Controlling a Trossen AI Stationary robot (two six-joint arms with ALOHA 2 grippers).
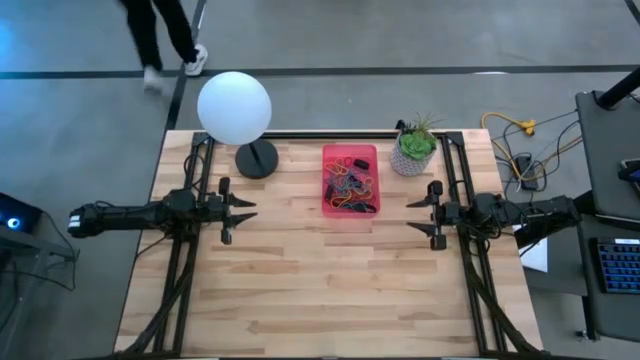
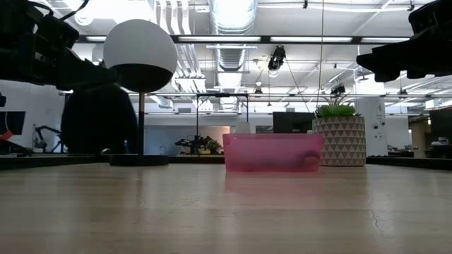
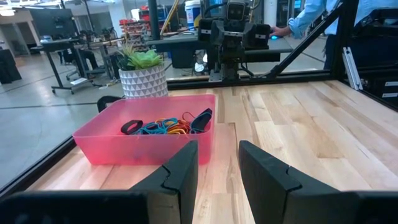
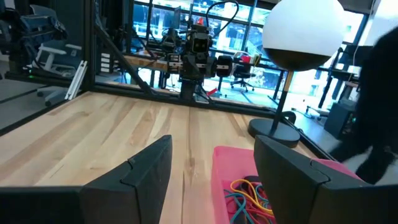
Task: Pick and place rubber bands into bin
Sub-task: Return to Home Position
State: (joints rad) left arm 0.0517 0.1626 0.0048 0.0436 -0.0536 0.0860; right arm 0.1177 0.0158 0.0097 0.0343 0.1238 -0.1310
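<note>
Left claw [image 1: 245, 210] hangs above the left side of the tabletop [image 1: 330, 290], its two dark, angular fingers spread apart and gripping nothing. The right claw [image 1: 420, 215] faces it from the right side, fingers spread wider, also holding nothing. Bare planks of pale wood with lengthwise grain lie between each claw and the bin [image 1: 327, 180], which sits between the two, a little toward the far edge.

The bin is a low-walled rectangle of translucent pink plastic. Inside it the rubber bands [image 1: 350, 188] lie in a loose tangle of thin loops, orange, blue, black, red and yellow.

Left of the bin stands a lamp [image 1: 234, 107], a matte white globe on a thin stem over a round black base. Just right of the bin is a white pot [image 1: 413, 155] with a triangle pattern, holding a spiky green plant. Beyond the far edge, a person's legs [image 1: 165, 40] cross the grey floor, and a yellow cable [image 1: 515, 125] lies off to the right
</note>
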